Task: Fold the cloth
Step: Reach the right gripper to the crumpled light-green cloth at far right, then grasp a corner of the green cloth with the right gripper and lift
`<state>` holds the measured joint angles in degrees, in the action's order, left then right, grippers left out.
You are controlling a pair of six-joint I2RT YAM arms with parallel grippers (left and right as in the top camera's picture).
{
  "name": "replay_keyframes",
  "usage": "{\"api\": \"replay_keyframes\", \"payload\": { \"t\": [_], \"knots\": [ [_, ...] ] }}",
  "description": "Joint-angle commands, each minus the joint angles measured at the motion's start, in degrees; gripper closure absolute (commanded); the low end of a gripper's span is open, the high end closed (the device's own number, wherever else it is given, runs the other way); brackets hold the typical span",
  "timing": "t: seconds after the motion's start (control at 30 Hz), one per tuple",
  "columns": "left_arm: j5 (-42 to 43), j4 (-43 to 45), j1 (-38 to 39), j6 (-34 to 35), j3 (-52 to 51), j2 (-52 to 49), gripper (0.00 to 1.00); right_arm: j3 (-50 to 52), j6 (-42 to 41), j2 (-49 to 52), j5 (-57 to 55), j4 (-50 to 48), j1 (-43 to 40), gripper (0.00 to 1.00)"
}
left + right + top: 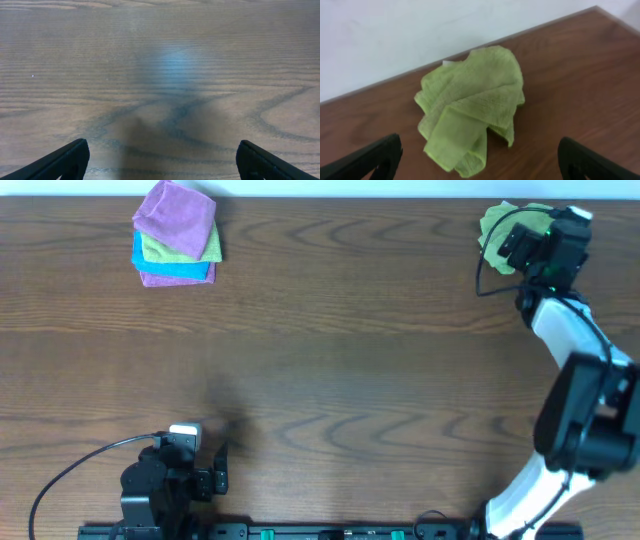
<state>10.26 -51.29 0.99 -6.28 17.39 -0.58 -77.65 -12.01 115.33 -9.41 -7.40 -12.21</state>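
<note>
A crumpled light-green cloth lies at the table's far right corner, partly hidden by my right arm in the overhead view. In the right wrist view the cloth lies bunched on the wood near the wall. My right gripper is open and empty, its fingers apart on either side of the cloth's near end, above it. My left gripper is open and empty over bare wood near the table's front edge; it also shows in the overhead view.
A stack of folded cloths, purple on top of green, blue and purple, sits at the far left. A white wall runs along the table's far edge. Black cables trail by both arms.
</note>
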Motion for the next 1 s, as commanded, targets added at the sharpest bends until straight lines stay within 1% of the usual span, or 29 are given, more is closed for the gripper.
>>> {"api": "replay_keyframes", "payload": {
  "t": [0.0,0.1,0.2,0.47,0.63,0.7,0.83,0.97],
  "knots": [
    [-0.8,-1.2,0.3,-1.4,-0.4,0.3,0.05,-8.4,-0.9,3.6,0.4,4.0,-0.5,0.01],
    [-0.8,-1.2,0.3,-1.4,-0.4,0.3,0.05,-17.4,-1.3,7.1,0.7,10.4,-0.5,0.01],
    [-0.8,-1.2,0.3,-1.4,-0.4,0.3,0.05,-24.2,-2.0,9.2,0.7,15.0,-0.5,0.01],
    [-0.8,-1.2,0.3,-1.4,-0.4,0.3,0.05,-39.6,-4.5,15.9,0.5,22.4,-1.1,0.01],
    [-0.8,-1.2,0.3,-1.4,-0.4,0.3,0.05,-49.9,-10.4,22.5,0.3,30.9,-2.6,0.01],
    [-0.8,-1.2,0.3,-1.4,-0.4,0.3,0.05,-52.0,-13.5,24.5,0.3,33.2,-3.5,0.01],
    [-0.8,-1.2,0.3,-1.4,-0.4,0.3,0.05,-52.2,-20.2,26.1,0.8,35.3,-4.8,0.01],
    [-0.8,-1.2,0.3,-1.4,-0.4,0.3,0.05,-52.2,-23.2,27.4,2.8,36.3,-5.4,0.02]
  ]
}}
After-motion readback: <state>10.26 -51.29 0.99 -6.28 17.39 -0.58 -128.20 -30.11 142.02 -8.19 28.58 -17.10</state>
